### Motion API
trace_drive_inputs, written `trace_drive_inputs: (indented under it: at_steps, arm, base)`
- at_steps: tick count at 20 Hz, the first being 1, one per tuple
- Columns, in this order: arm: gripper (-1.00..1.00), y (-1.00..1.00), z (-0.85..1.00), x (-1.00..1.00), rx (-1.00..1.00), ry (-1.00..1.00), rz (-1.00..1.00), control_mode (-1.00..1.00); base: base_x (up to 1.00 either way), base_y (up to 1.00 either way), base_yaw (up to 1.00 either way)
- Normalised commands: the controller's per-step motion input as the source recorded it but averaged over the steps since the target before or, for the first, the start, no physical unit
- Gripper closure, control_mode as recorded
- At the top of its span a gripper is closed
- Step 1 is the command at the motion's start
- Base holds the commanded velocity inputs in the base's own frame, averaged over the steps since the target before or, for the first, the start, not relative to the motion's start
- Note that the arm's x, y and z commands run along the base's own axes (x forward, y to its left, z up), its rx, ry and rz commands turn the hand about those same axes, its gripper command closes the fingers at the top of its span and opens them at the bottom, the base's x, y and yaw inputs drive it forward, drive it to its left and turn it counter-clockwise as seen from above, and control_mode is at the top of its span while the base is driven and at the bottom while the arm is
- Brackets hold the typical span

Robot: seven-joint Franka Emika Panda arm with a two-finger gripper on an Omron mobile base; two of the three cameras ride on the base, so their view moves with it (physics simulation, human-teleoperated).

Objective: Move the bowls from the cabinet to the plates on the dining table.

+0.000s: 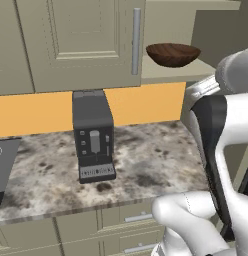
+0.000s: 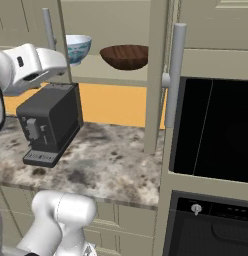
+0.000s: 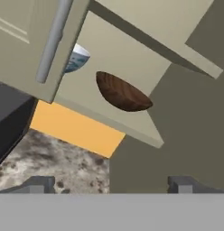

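The cabinet stands open, with its shelf showing. A dark brown wood-grain bowl sits on that shelf. To its left stands the white bowl with blue pattern, partly hidden behind the door in the hand view. My gripper is open with nothing between its fingers. It points up at the shelf from below and some way off, with the wooden bowl roughly ahead. The plates and the dining table are out of view.
A dark coffee machine stands on the speckled stone counter below the cabinet. A black built-in oven fills the tall unit to the right. The door's long silver handle hangs left of the shelf opening.
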Motion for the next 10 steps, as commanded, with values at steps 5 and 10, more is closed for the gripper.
trace_drive_inputs:
  at_steps: [5, 10]
  arm:
    - [-1.00, 0.27, 0.02, -0.18, 0.26, 0.00, 0.28, -1.00]
    - [-1.00, 0.24, 0.27, -0.04, 0.23, 0.01, 0.22, -1.00]
  base:
    - [0.00, 0.00, 0.00]
    - [0.00, 0.00, 0.00]
